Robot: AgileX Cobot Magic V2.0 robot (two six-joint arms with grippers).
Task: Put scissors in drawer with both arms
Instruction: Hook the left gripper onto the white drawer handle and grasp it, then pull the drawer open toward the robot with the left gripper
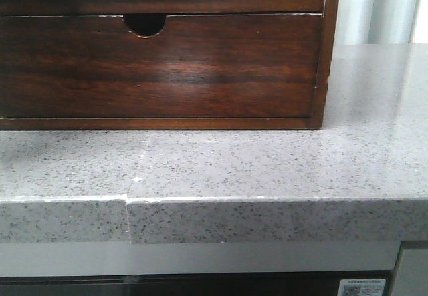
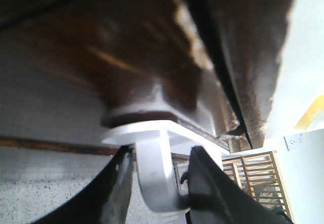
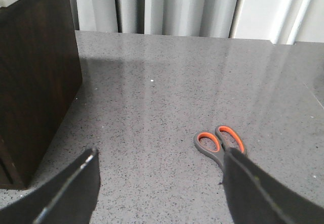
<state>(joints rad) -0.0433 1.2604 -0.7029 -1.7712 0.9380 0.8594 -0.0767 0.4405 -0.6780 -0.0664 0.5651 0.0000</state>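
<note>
Right gripper (image 3: 159, 183) first: its 2 dark fingers (image 3: 71, 193) are spread wide with nothing between them but bare speckled grey countertop (image 3: 167, 82). Just beyond the fingertip on one side lie the scissors (image 3: 218, 142), flat on the stone, grey handles with orange-lined loops pointing away from the gripper, the blades hidden behind that finger. Off to the other side and a little further on stands the dark wooden cabinet (image 3: 35, 72), its side wall rising from the counter, well apart from the scissors. Past all that, pale vertical curtains (image 3: 177, 6) close off the back.

Over to the left gripper (image 2: 159, 183): the 2 black fingers (image 2: 212, 183) sit narrow on either side of a white curved handle stem (image 2: 154, 173), close against it, though the blur leaves it unclear whether they actually pinch it. Right above the fingertips the stem meets a white flat plate, and beyond that looms glossy reddish-brown wood, the drawer (image 2: 136, 57), very close and out of focus.

From the front, only a blurred bit of an arm shows, at the top left corner. There is the counter's edge, then the cabinet with a shut lower drawer front (image 1: 160, 65) carrying a half-round finger notch (image 1: 144, 23).
</note>
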